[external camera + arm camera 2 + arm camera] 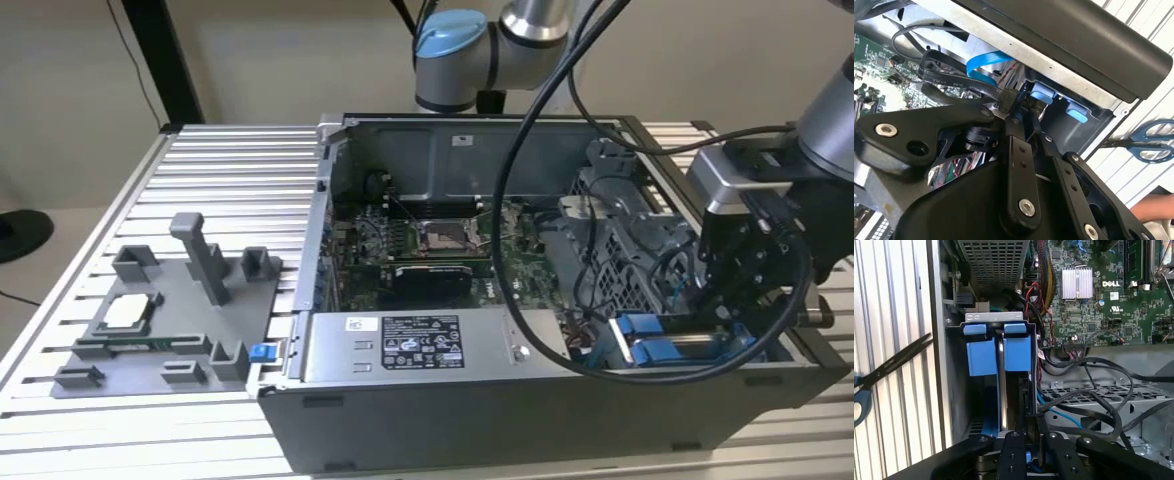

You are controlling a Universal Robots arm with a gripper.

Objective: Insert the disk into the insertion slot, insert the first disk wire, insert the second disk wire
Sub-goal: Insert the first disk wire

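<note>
Gripper point(1029, 422) pinched tight around a black wire plug point(1010, 98), I think; the disk point(1016, 352) sits in the insertion slot point(994, 316) straight ahead of me, mid-frame, long axis running up the first wrist view.

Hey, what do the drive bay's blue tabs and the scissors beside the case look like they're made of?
The blue tabs look like matte moulded plastic: flat, even colour. The scissors seem dark metal blades with blue, probably plastic, handles.
</note>
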